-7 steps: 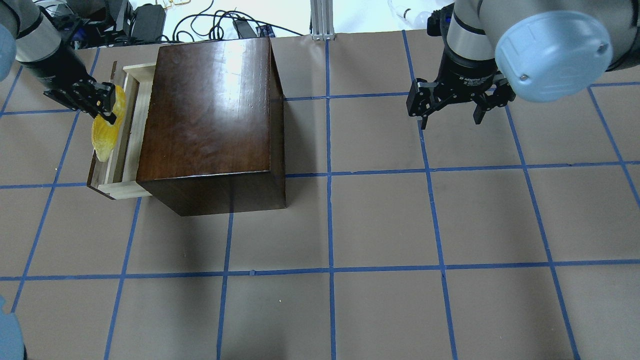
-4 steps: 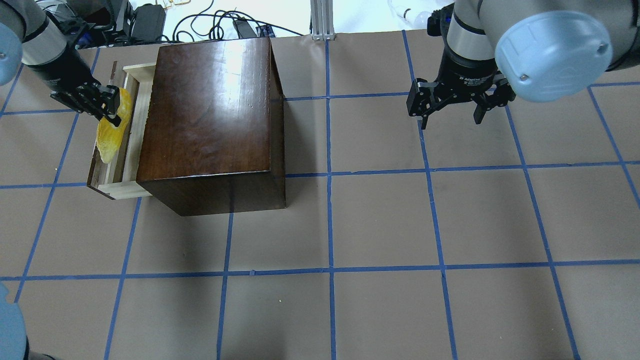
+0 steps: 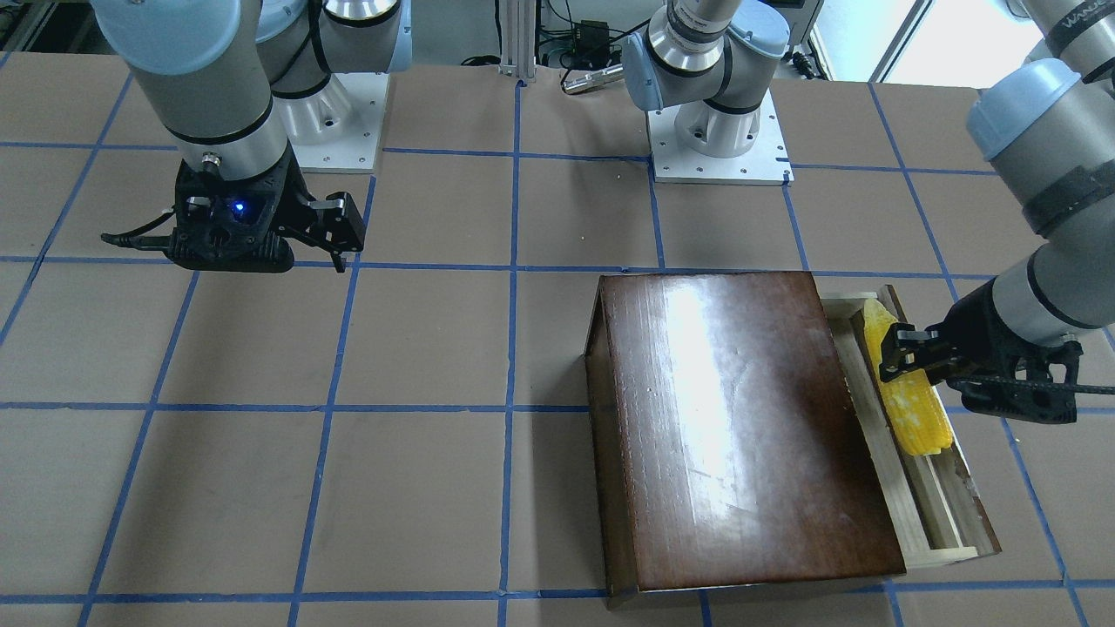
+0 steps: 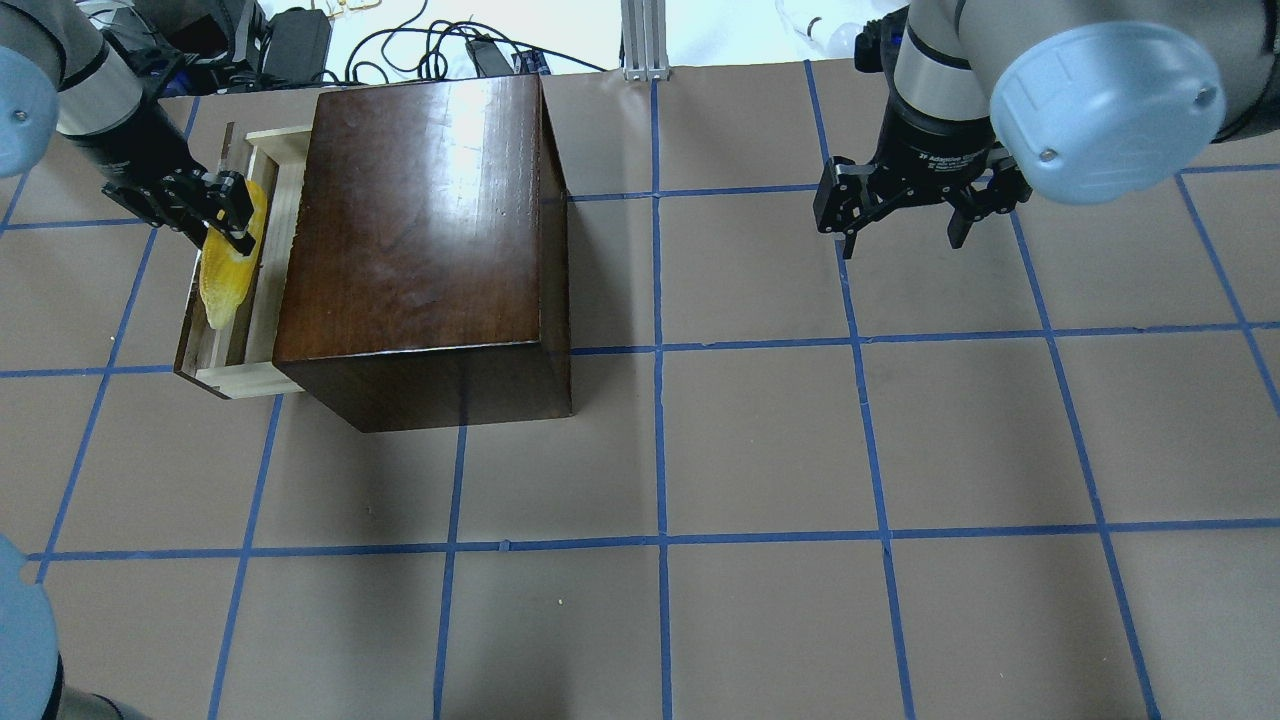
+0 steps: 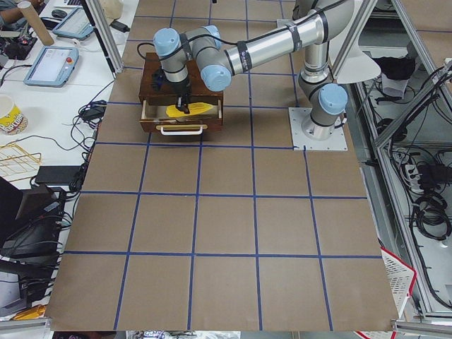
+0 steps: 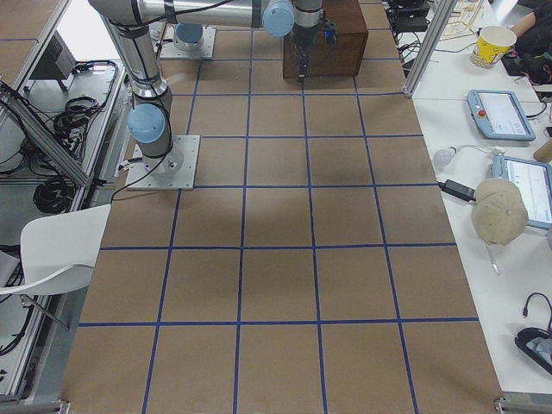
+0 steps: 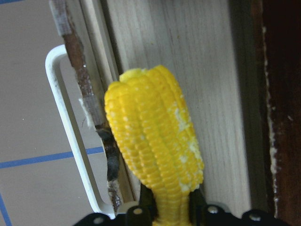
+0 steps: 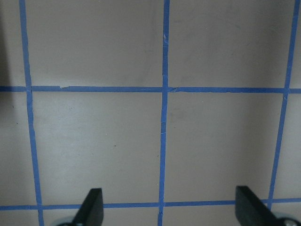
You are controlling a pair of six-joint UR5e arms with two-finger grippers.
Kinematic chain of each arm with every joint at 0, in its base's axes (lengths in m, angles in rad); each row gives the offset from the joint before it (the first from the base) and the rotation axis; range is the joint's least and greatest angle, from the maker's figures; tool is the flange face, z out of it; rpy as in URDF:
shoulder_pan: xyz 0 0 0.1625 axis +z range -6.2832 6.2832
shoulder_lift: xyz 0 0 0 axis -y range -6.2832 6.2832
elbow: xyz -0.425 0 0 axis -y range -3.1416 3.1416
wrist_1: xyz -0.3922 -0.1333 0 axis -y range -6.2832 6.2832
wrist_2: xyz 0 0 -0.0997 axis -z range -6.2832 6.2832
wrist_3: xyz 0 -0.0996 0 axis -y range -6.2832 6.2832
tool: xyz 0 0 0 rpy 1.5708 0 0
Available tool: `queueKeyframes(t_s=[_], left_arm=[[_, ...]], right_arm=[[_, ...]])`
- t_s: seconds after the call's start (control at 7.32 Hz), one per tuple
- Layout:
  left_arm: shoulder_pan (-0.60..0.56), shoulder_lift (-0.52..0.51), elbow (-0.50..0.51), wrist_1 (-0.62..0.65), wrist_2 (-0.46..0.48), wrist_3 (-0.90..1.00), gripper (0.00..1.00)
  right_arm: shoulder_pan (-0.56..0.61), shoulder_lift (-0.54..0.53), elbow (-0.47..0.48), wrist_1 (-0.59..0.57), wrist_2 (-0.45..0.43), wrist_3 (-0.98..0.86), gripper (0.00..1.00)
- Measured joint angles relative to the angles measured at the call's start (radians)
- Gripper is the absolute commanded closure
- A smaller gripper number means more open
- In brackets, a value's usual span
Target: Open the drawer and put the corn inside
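The yellow corn (image 4: 220, 285) is gripped at one end by my left gripper (image 4: 243, 215), which is starting to open over the pulled-out drawer (image 4: 240, 380). The drawer is a pale wood tray with a dark front panel, sticking out of the glossy dark-brown box (image 4: 420, 220). In the left wrist view the corn (image 7: 155, 141) lies over the tray's floor (image 7: 216, 84), beside the white handle (image 7: 70, 141). In the front view the corn (image 3: 915, 409) lies lengthwise along the tray (image 3: 945, 553). I cannot tell whether it touches the floor. My right gripper (image 4: 900, 240) is open and empty, far from the box.
The table is brown paper with blue tape lines (image 4: 660, 540). Cables and a metal post (image 4: 645, 40) stand beyond the far edge behind the box. The right wrist view shows only bare table under the open fingers (image 8: 91, 207).
My left gripper has moved the corn slightly lower over the tray. The right arm has not moved.
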Motion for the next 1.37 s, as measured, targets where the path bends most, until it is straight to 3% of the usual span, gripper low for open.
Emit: queueKeyframes(t_s=[0.41,0.68,1.37], left_arm=[[0.0,0.045,0.011,-0.019,0.001,-0.002,0.04],[-0.003,0.101,0.046,-0.101,-0.02,-0.016,0.02],[-0.028,0.209,0.069,-0.19,-0.088,-0.179,0.0]], right_arm=[[0.0,0.0,0.0,0.0,0.0,0.0,0.0],[0.0,0.0,0.0,0.0,0.0,0.0,0.0],[0.0,0.0,0.0,0.0,0.0,0.0,0.0]])
